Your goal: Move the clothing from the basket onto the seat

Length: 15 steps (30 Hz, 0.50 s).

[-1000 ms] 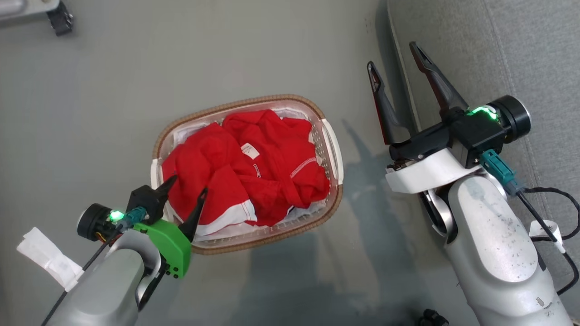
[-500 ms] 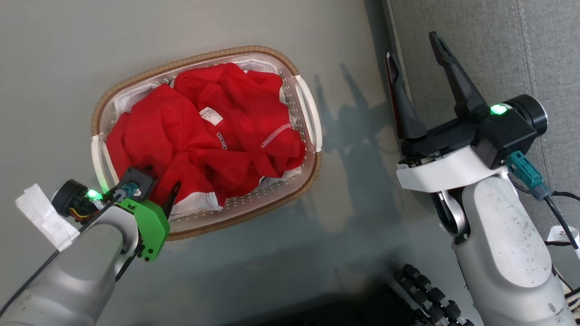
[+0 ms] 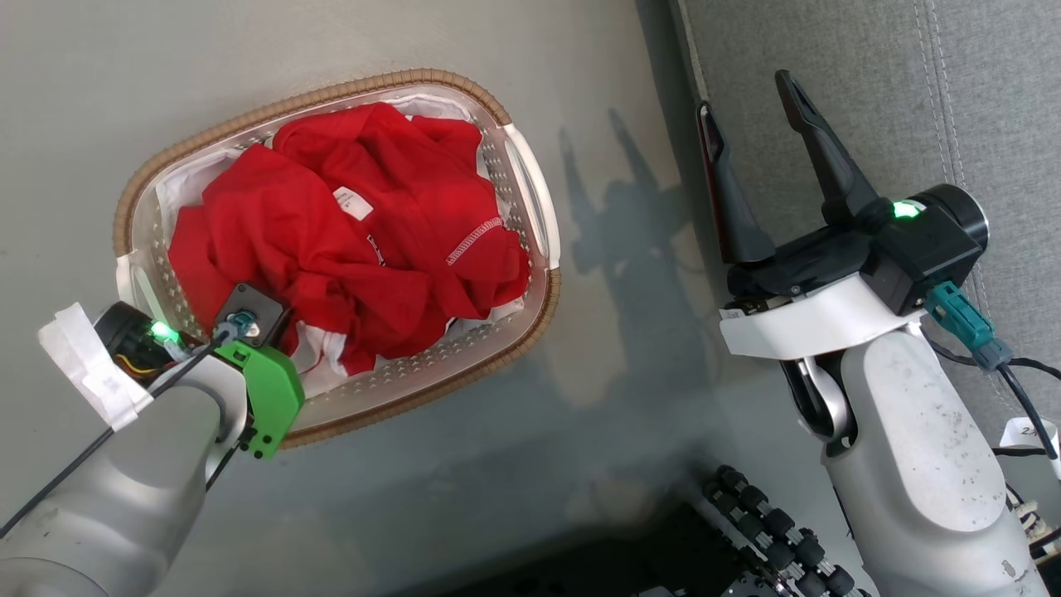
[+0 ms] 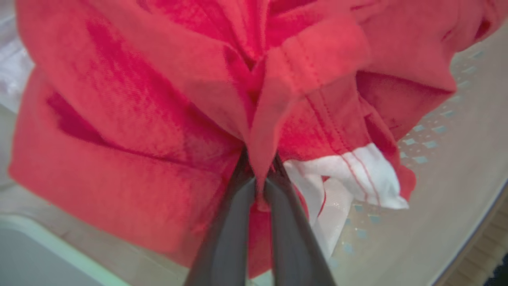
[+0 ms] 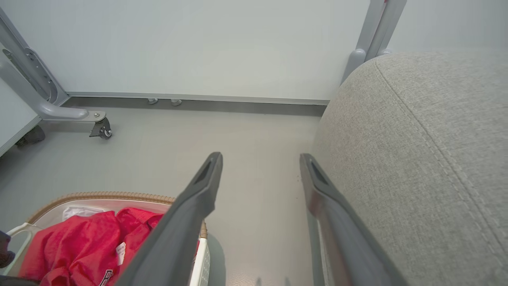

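Observation:
The red clothing (image 3: 356, 240) lies bunched in the white basket (image 3: 530, 199) with the brown rim, standing on the floor at the left of the head view. My left gripper (image 4: 258, 174) reaches into the basket's near left end, its two dark fingers (image 4: 234, 222) pinched shut on a red fold beside a white band (image 4: 357, 174). In the head view its fingertips are buried in the fabric. My right gripper (image 3: 746, 99) hangs open and holds nothing, over the edge of the grey seat (image 3: 895, 91). The right wrist view shows the seat (image 5: 428, 159) and the clothing (image 5: 79, 246).
A white liner sheet (image 3: 178, 186) shows at the basket's far left corner. A grey metal frame with a caster (image 5: 99, 129) stands by the wall. Dark wheels of my base (image 3: 771, 522) show at the bottom. Grey floor (image 3: 630, 332) separates basket and seat.
The head camera has shifted, so the basket sits further left and higher. My left gripper has gone down into the clothing and closed on a fold. The right gripper stays open.

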### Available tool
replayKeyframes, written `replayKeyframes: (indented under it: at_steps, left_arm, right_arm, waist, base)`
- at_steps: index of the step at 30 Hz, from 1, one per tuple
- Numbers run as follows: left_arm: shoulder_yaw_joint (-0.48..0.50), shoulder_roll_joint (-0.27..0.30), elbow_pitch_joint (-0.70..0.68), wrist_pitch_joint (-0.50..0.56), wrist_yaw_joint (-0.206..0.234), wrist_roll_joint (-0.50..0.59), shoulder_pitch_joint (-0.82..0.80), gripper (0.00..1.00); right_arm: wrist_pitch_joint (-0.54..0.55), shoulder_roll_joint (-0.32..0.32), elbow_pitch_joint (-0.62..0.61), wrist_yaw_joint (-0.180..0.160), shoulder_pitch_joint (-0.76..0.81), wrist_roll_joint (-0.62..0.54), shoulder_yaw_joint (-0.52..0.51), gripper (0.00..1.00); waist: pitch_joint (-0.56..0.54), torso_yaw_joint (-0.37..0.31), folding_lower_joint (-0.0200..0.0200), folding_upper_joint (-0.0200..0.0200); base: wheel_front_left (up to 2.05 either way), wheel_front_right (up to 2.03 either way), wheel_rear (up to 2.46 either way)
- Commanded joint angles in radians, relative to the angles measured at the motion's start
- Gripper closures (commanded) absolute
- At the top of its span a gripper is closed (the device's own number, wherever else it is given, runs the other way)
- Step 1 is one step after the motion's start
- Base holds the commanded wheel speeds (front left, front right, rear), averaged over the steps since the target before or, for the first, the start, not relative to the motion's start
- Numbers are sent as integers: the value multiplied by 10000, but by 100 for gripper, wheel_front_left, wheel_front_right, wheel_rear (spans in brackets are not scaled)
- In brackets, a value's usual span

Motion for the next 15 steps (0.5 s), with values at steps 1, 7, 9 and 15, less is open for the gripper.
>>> replayKeyframes:
  at_steps: [1,7,9,15]
  left_arm:
    - [-76,18,-64,-97,-61,-139,-52,100]
    - [169,-100,-505,-352,-51,-689,299,100]
    - [597,-71,-1045,-358,-51,-478,357,100]
    - [2338,-10,-2683,-346,-49,463,1578,100]
  right_arm:
    - [-21,-20,39,-5,13,34,-42,0]
    - [-20,-22,296,-6,128,-44,-157,0]
    - [-20,-25,389,-6,170,-68,-199,0]
    - [-20,-31,864,-5,504,-214,-279,0]
  waist:
    - [-149,52,-1,-1]
    - [-913,265,-1,-1]
    - [-1241,377,-1,-1]
    - [-2541,863,-1,-1]
  base:
    - [0,0,0]
    - [0,0,0]
    - [0,0,0]
    - [0,0,0]
